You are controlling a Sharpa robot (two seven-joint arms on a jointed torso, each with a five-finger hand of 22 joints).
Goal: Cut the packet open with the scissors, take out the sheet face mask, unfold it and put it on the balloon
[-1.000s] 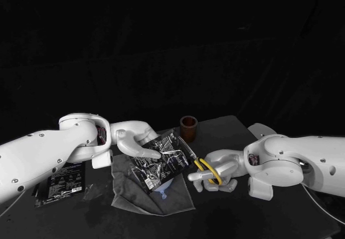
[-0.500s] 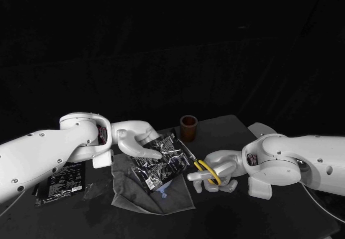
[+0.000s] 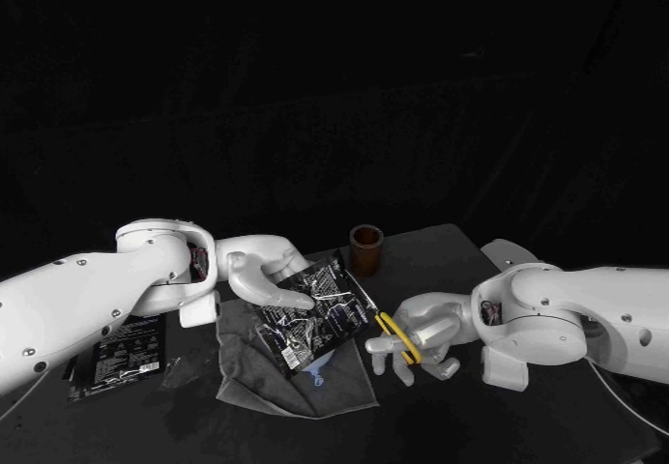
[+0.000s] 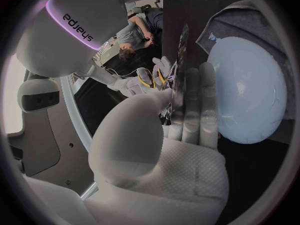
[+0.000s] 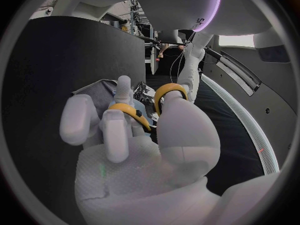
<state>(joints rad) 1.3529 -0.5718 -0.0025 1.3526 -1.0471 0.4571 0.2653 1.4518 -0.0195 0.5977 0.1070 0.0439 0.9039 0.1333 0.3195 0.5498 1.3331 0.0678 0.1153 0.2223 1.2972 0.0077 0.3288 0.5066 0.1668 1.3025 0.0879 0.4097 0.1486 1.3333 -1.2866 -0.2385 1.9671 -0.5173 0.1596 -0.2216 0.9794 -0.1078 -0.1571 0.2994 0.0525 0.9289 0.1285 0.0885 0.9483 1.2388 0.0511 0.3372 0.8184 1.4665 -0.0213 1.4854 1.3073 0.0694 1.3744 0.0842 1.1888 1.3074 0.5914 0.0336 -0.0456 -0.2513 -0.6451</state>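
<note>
We see, in the lower centre of the head view, the left hand (image 3: 265, 277) holding a dark printed packet (image 3: 318, 311) upright above the desk (image 3: 474, 425). Its thumb is on the packet's front, and the other fingers (image 4: 199, 102) lie flat together against its back. Just to the right, the right hand (image 3: 422, 333) grips the scissors (image 3: 393, 329), with its fingers (image 5: 117, 129) curled through the yellow handle loops. The blades point up and left toward the packet's right edge, though we cannot tell whether they touch it. Below the packet, a pale blue balloon (image 4: 247, 95) lies on a grey cloth (image 3: 272, 387). A brown cylinder (image 3: 365, 248) stands behind them at frame centre. A second dark packet (image 3: 119, 353) lies flat at lower left, beneath the left arm.
</note>
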